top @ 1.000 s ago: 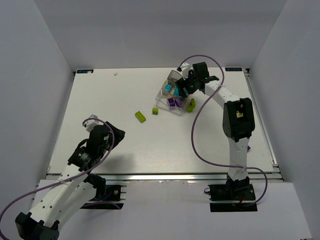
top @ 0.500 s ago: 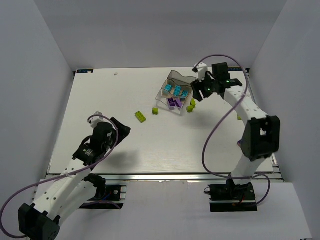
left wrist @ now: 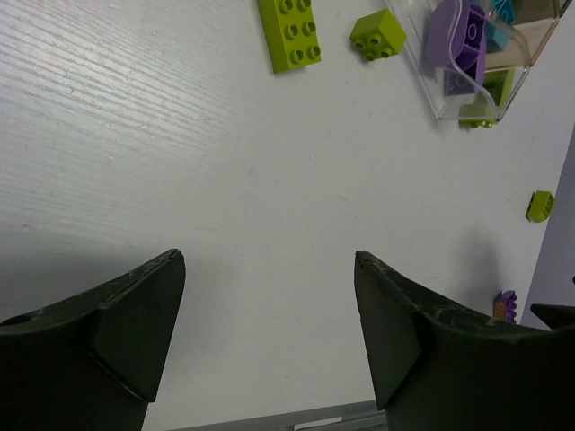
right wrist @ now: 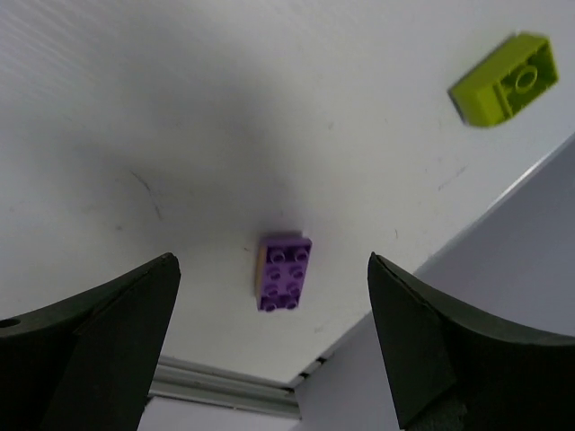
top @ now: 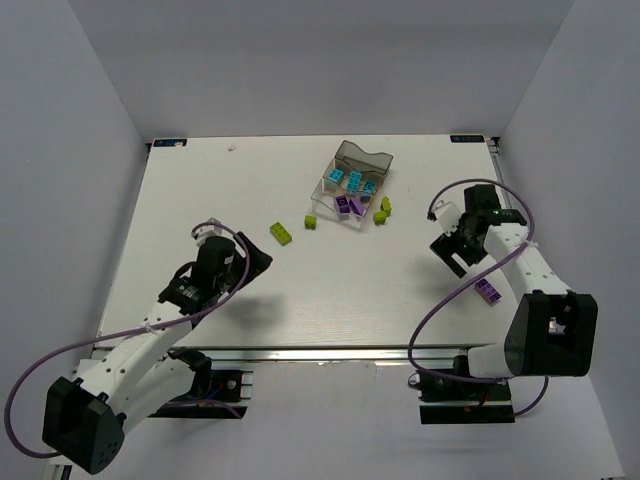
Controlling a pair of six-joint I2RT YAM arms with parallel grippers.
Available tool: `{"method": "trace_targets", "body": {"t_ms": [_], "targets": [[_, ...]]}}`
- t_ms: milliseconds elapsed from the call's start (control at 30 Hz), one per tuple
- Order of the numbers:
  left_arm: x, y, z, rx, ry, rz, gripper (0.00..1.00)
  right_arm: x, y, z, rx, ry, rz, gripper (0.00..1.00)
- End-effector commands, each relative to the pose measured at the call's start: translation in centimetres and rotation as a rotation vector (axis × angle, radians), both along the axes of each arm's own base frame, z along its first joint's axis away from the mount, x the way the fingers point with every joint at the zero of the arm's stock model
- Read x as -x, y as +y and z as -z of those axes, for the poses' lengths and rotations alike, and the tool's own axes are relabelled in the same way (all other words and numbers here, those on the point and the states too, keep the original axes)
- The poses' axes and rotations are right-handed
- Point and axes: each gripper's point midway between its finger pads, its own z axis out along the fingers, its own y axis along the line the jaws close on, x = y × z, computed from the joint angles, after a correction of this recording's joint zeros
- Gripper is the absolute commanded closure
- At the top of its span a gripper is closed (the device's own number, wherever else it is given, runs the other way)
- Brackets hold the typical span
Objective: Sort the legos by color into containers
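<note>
Hovering over the white table (top: 220, 190) between pale grey walls (top: 70, 120), left and right jaws gape wide.

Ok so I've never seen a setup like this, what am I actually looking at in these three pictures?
Two robot arms are bolted at the near edge of a white table. The wide picture looks down from above and behind them. The other two come from a camera on each wrist, so the dark shapes at the bottom are that arm's own fingers. On the table sits a clear tray holding cyan bricks and purple bricks. Loose beside it lie lime green bricks, and a lone purple brick lies near the right arm. The left end effector and right end effector are both open and hold nothing.
</note>
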Motion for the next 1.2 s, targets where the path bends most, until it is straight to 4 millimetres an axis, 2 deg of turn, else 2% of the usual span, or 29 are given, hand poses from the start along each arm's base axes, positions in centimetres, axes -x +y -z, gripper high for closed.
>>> {"method": "trace_targets", "body": {"t_ms": [0, 67, 167, 533, 767, 1067, 1167], "targets": [[-0.7, -1.2, -1.6, 0.004, -0.024, 0.066, 0.15, 1.8, -3.6, 0.3, 0.133, 0.081, 0.011, 0.11], [-0.8, -1.5, -1.6, -0.002, -0.015, 0.083, 0.15, 2.9, -5.0, 1.4, 0.121, 0.145, 0.037, 0.11], [-1.2, -2.0, -1.7, -0.01, -0.006, 0.104, 0.15, 3.4, -6.0, 2.3, 0.12, 0.19, 0.029, 0.12], [-2.0, -2.6, -2.0, 0.005, -0.003, 0.101, 0.15, 3.0, -7.7, 5.2, 0.094, 0.291, 0.033, 0.14], [-1.5, -2.4, -0.8, 0.013, 0.023, 0.089, 0.15, 3.4, -7.9, 6.5, 0.051, 0.35, 0.051, 0.25], [-1.5, -2.4, -0.3, 0.003, 0.033, 0.091, 0.15, 3.8, -8.0, 7.7, 0.055, 0.379, 0.076, 0.4], [-1.5, -2.4, -0.3, 0.007, 0.03, 0.091, 0.15, 4.1, -8.1, 8.2, 0.063, 0.384, 0.081, 0.42]]}}
